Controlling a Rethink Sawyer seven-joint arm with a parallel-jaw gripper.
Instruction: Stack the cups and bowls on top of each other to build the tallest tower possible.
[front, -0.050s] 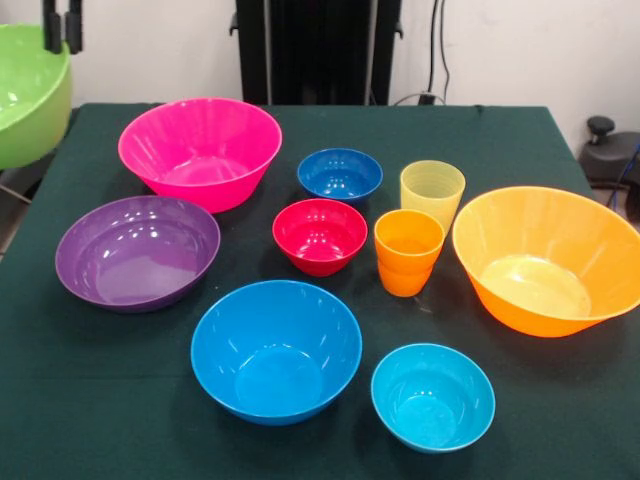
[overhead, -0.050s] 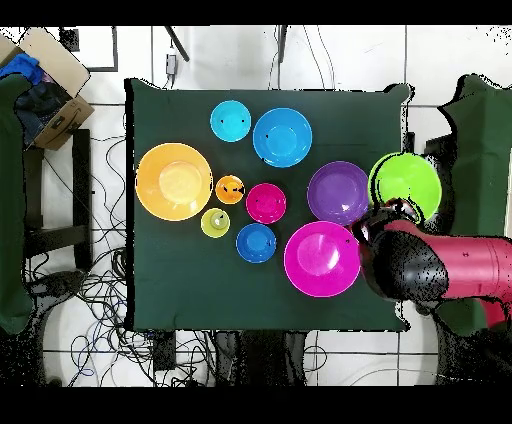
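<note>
The gripper holds the lime green bowl by its rim, lifted beyond the table edge. Nearest to it stand the pink bowl and purple bowl; the cups are farther away

A lab: cloth-covered table on tiled floor, tangled cables, cardboard box

The red arm (wrist black) reaches sideways, elbow bent.
</note>
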